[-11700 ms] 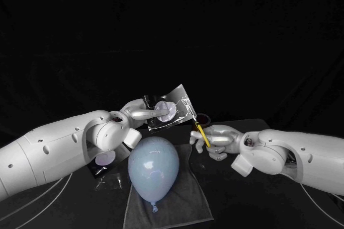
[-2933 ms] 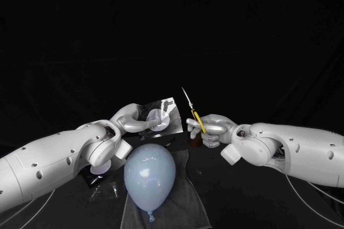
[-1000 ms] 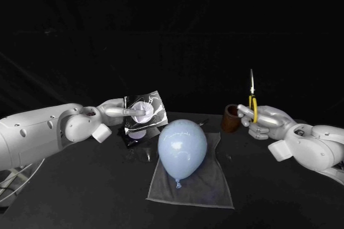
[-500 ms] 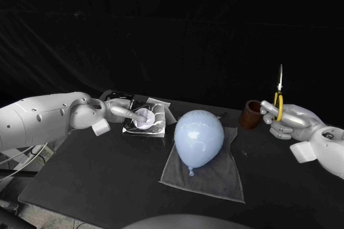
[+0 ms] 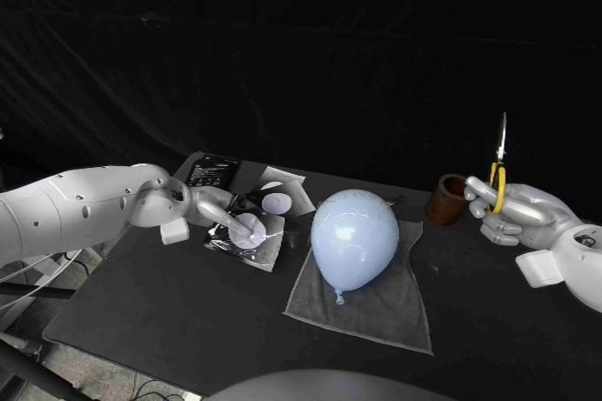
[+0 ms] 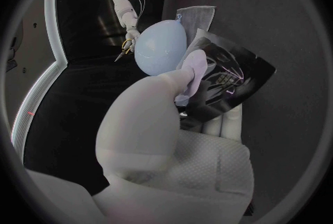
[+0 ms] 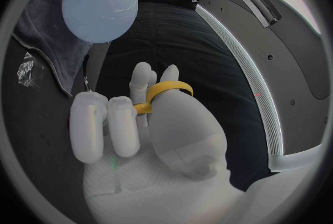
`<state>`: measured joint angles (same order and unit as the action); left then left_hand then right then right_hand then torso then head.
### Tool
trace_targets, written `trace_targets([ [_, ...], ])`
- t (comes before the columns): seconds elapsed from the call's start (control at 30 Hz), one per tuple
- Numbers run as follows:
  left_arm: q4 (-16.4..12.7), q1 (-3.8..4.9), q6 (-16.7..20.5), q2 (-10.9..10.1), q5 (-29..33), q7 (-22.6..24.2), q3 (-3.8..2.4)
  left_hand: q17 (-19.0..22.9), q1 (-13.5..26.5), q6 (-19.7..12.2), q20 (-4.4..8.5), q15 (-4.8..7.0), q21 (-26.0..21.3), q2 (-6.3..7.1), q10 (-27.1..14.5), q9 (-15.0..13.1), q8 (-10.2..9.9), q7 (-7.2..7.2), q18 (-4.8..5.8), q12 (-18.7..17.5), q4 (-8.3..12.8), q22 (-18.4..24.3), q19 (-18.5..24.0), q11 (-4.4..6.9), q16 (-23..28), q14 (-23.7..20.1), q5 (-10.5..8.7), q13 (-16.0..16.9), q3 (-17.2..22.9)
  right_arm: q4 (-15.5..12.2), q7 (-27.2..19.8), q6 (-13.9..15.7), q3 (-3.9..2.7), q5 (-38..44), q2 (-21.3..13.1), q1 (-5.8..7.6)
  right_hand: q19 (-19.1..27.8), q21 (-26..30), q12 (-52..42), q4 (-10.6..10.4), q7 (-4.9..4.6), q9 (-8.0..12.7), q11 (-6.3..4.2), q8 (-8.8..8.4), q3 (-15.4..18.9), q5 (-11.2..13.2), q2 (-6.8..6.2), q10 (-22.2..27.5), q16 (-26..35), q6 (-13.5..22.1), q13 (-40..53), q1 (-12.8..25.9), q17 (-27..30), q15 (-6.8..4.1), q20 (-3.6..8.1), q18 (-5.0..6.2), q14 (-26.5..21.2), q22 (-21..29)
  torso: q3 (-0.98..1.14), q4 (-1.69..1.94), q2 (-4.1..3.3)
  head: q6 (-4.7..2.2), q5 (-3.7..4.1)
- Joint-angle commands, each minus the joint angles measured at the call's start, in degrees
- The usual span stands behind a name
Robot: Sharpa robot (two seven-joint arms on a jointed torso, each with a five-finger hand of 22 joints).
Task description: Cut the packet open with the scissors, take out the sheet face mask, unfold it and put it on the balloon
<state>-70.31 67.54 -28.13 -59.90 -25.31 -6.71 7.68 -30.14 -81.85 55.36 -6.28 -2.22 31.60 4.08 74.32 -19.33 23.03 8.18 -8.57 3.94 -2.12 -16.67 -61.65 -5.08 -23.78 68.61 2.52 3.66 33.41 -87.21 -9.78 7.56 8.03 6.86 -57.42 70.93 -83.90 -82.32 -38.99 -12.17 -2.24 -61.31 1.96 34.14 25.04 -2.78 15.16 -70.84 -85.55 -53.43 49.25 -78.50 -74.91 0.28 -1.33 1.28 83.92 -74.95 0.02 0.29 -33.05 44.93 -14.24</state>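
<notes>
While the balloon (image 5: 354,238) lies bare on the grey cloth (image 5: 377,318) at the near middle of the table, the task stands at the packet-opening step. Left of the balloon, the left hand (image 5: 220,211) pinches the packet (image 5: 257,244) low over the table, a pale patch under its thumb. Whether an edge of the packet is cut cannot be told. Well apart on the right, the right hand (image 5: 521,214) grasps the scissors (image 5: 499,162) by their yellow handles, blades pointing up. Beside it, toward the balloon, stands a brown cup (image 5: 444,201); a flat black box (image 5: 213,170) lies at the far left. Judged next: if uncut, packet and scissors must meet, blades opened across one edge. If cut, the scissors want setting down so that hand can draw the mask out.
</notes>
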Motion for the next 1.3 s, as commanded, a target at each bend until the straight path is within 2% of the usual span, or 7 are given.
trace_targets([
  [0.03, 0.0, -0.09, 2.6, 0.9, -3.5, -2.6, -0.02, -2.0, 0.8, 0.2, 0.05, 0.70, 2.2, -0.03, -0.3, -5.3, -0.4, 0.13, -1.24, -0.3, 0.0, -1.6, 1.2, 0.22, -2.1, -0.3, 0.26, 0.0, 0.9, -0.1, -0.8, -0.6, -0.05, 0.0, 0.1, -0.01, -3.2, -0.1, -0.2, 0.2, 0.37, 0.0, -4.02, 0.25, 1.4, 0.0, 0.52, -7.5, -0.2, 0.1, 0.1, 0.1, -6.0, -5.81, 0.57, 0.51, 4.3, -11.6, 0.07, -0.08, -0.11, 0.01, 0.11],
  [0.63, -2.1, -0.15, 19.0, 3.2, -2.2, -9.7, 0.03, -6.4, 2.9, -3.2, -0.76, -0.19, 6.7, 0.78, -5.8, -5.7, -2.5, 1.88, -1.46, -0.5, -1.9, -4.7, 3.4, -1.41, -6.9, -1.6, 0.25, -0.1, 1.4, -0.4, -0.8, -0.4, -0.05, 0.3, 0.2, -0.02, -3.1, 0.1, -0.2, 0.2, 0.38, -0.1, -4.03, 0.33, 1.5, 0.0, 0.52, -7.4, -0.1, 0.1, 0.2, 0.1, -5.8, -5.82, 0.58, 0.56, 4.2, -11.5, 0.11, 0.04, -0.04, 0.09, 0.52],
  [0.8, -2.6, -0.15, 21.0, 3.3, -1.8, -11.2, 0.03, -6.5, 6.0, -5.2, -1.89, -1.43, 5.0, 3.53, -8.6, -5.1, -4.0, 3.00, -1.19, -0.5, -4.4, -3.7, 5.5, -2.54, -6.3, -4.5, 0.21, -0.1, -0.9, -0.4, -0.9, -0.3, -0.05, 0.3, 0.1, -0.02, -3.0, 0.3, -0.1, 0.2, 0.38, -0.2, -4.02, 0.34, 1.5, 0.0, 0.48, -7.3, 0.0, 0.2, 0.2, 0.1, -5.7, -5.82, 0.58, 0.60, 4.2, -11.5, 0.10, 0.06, -0.11, 0.19, 0.75],
  [1.07, -3.3, -0.15, 21.0, 3.3, -5.2, -13.9, 0.03, -4.4, 9.0, -15.2, -5.64, -4.51, -3.2, 8.81, -18.5, -2.9, -8.5, 6.32, -1.79, 0.0, -10.9, 2.2, 6.8, -5.77, -3.3, -10.3, 0.22, 0.1, -12.0, -0.5, -0.9, -0.1, -0.05, 0.4, 0.1, -0.02, -2.9, 0.7, 0.2, 0.2, 0.33, -0.2, -3.99, 0.37, 1.5, 0.0, 0.38, -7.0, 0.1, 0.4, 0.1, 0.2, -5.5, -5.80, 0.58, 0.68, 4.2, -11.3, 0.14, 0.05, -0.03, 0.50, 1.14],
  [1.17, -3.6, -0.15, 21.0, 3.2, -6.8, -14.4, 0.02, -2.8, 5.4, -17.2, -6.61, -5.33, -7.0, 7.07, -20.3, -2.9, -7.6, 6.85, -1.84, 0.6, -14.6, 4.9, 6.9, -6.52, -1.7, -12.8, -0.02, 0.2, -23.7, -0.5, -0.9, -0.1, -0.05, 0.4, 0.1, -0.02, -2.9, 0.7, 0.2, 0.2, 0.33, -0.2, -3.99, 0.37, 1.5, 0.0, 0.38, -7.0, 0.1, 0.4, 0.1, 0.2, -5.5, -5.80, 0.58, 0.68, 4.2, -11.3, 0.14, 0.03, -0.02, 0.52, 1.16],
  [1.2, -3.6, -0.15, 21.0, 3.2, -7.3, -14.4, 0.02, -1.8, 2.0, -18.4, -7.10, -5.90, -9.0, 2.94, -21.3, -2.9, -7.0, 7.42, -2.02, 1.0, -14.7, 6.4, 7.1, -6.58, -0.9, -14.1, 0.15, 0.3, -35.1, -0.6, -0.9, -0.1, -0.05, 0.4, 0.1, -0.02, -2.9, 0.7, 0.2, 0.2, 0.33, -0.2, -3.99, 0.37, 1.5, 0.0, 0.38, -7.0, 0.1, 0.4, 0.1, 0.2, -5.5, -5.80, 0.58, 0.68, 4.2, -11.3, 0.14, 0.04, -0.03, 0.53, 1.21],
  [1.3, -3.7, -0.15, 22.2, 3.1, -9.2, -14.4, -0.02, -0.5, 1.7, -19.4, -7.66, -6.44, -11.2, 5.84, -22.1, -3.0, -6.0, 7.64, -1.78, 1.5, -15.1, 8.0, 7.7, -7.13, 0.4, -16.4, 0.29, 0.3, -39.3, -0.7, -0.9, -0.1, -0.04, 0.4, 0.0, -0.02, -2.9, 0.7, 0.2, 0.2, 0.33, -0.2, -3.99, 0.37, 1.5, 0.0, 0.38, -7.0, 0.1, 0.4, 0.1, 0.2, -5.5, -5.80, 0.58, 0.68, 4.2, -11.3, 0.14, 0.02, -0.07, 0.51, 1.38],
])
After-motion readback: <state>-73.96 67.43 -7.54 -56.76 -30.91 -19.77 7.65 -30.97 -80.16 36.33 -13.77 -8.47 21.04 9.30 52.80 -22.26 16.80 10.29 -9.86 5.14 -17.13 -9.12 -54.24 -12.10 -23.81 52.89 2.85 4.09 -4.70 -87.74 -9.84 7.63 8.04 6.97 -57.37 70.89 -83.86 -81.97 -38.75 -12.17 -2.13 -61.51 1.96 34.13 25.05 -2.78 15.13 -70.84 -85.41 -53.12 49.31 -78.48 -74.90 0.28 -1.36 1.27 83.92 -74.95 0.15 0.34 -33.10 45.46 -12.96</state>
